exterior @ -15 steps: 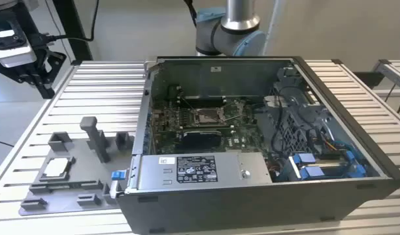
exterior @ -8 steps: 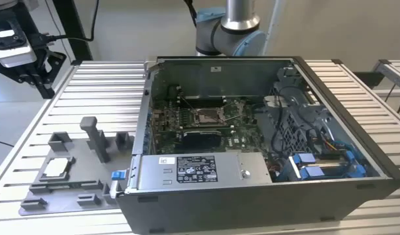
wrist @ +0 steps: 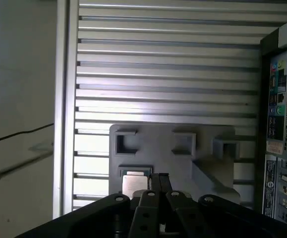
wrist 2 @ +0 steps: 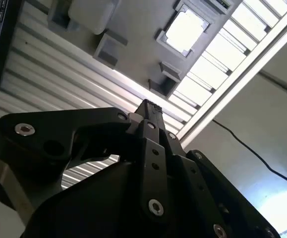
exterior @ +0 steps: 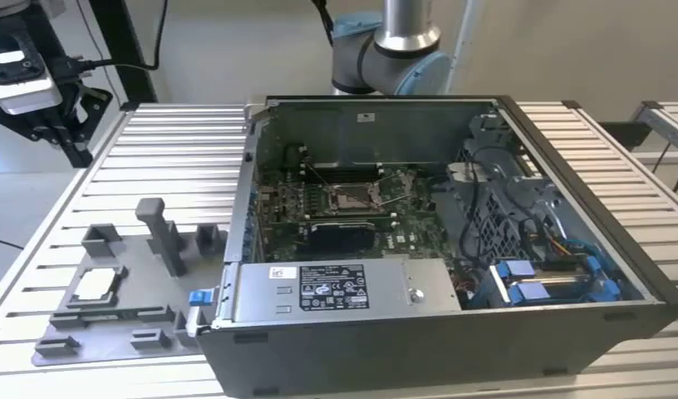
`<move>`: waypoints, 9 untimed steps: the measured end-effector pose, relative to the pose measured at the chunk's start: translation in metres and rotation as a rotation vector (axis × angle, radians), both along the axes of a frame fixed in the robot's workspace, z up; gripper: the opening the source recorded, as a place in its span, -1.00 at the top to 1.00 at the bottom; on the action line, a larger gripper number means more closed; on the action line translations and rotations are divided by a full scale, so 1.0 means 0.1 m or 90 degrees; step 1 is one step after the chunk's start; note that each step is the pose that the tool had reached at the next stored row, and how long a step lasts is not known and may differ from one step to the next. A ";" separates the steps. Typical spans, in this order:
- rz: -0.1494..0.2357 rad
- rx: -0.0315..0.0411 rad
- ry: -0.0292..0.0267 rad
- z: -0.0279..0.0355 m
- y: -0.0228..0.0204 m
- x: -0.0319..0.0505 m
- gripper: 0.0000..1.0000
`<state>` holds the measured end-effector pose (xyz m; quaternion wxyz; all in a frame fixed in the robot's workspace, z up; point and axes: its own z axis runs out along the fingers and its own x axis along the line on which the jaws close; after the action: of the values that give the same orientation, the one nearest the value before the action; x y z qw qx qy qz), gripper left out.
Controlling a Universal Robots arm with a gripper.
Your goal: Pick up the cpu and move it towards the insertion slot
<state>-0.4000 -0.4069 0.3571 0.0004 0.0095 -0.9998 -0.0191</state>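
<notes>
I'm on the approach: gripper (wrist: 158, 176) hangs well clear of the cpu (wrist: 134, 184) in its fixture plate (wrist: 173, 163), jaws pressed together, empty; grasping needs them spread.

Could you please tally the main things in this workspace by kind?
Chip: 1
Socket: 1
Computer case: 1
Grey fixture plate: 1
Total: 4
</notes>
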 end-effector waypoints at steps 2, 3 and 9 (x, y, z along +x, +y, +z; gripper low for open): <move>0.000 0.0000 -0.0009 0.000 -0.012 -0.036 1.00; 0.000 0.0000 -0.0015 -0.001 -0.028 -0.058 1.00; 0.000 0.0000 -0.0042 -0.003 -0.168 -0.160 1.00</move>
<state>-0.4160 -0.4237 0.3568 -0.0029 0.0096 -0.9998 -0.0191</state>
